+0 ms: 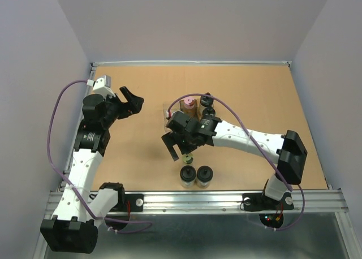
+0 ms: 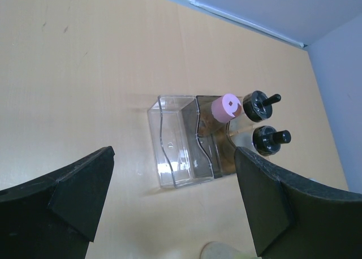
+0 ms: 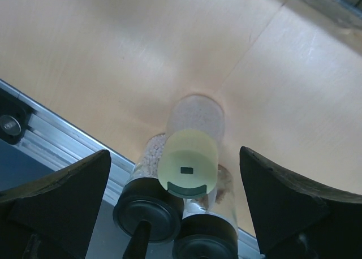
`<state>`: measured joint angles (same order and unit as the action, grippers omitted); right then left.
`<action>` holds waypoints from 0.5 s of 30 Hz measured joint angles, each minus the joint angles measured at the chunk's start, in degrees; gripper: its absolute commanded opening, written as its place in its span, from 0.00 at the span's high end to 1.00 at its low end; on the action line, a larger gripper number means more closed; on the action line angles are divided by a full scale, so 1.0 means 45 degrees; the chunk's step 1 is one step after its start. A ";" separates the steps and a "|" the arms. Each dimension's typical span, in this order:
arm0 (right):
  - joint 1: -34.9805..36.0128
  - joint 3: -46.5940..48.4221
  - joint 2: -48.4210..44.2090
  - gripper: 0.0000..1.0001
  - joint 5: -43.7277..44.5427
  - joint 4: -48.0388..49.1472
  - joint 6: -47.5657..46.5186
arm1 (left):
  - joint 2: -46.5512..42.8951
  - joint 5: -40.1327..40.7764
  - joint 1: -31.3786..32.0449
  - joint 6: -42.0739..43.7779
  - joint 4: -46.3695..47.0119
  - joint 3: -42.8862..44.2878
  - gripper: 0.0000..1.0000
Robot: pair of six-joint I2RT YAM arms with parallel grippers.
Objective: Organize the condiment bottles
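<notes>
The rack (image 2: 172, 143) holds one jar (image 2: 229, 107) in its middle compartment and a pair of jars (image 2: 257, 103) at its right end. Before it stands a lone jar (image 3: 189, 163), two more jars (image 1: 187, 176) side by side just in front.

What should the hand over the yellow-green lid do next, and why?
Probably lower the right gripper and close on the yellow-green-capped jar. Its jaws stand open, with that jar centred between them in the wrist view and not yet gripped. Two black-capped jars crowd right beside it, so a straight, careful descent seems wise.
</notes>
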<state>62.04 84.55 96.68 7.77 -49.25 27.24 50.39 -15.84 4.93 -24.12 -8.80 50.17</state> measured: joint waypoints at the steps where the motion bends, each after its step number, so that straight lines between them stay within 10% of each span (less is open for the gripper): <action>1: 0.0126 -0.0053 0.0073 0.00 0.0029 0.0000 0.0039 | -0.0005 0.0000 0.0000 0.0000 -0.0005 0.0000 0.02; 7: 0.0549 -0.0617 0.0311 0.01 0.0452 -0.0005 0.0325 | -0.0087 0.0005 0.0000 0.0000 -0.0005 0.0000 0.02; 15: 0.0544 -0.0685 0.0452 0.38 0.0719 0.0015 0.0335 | -0.0180 0.0010 0.0000 0.0005 -0.0010 0.0000 0.02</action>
<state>64.49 81.47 98.72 11.00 -49.19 28.75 49.58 -15.79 4.93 -24.10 -8.84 50.17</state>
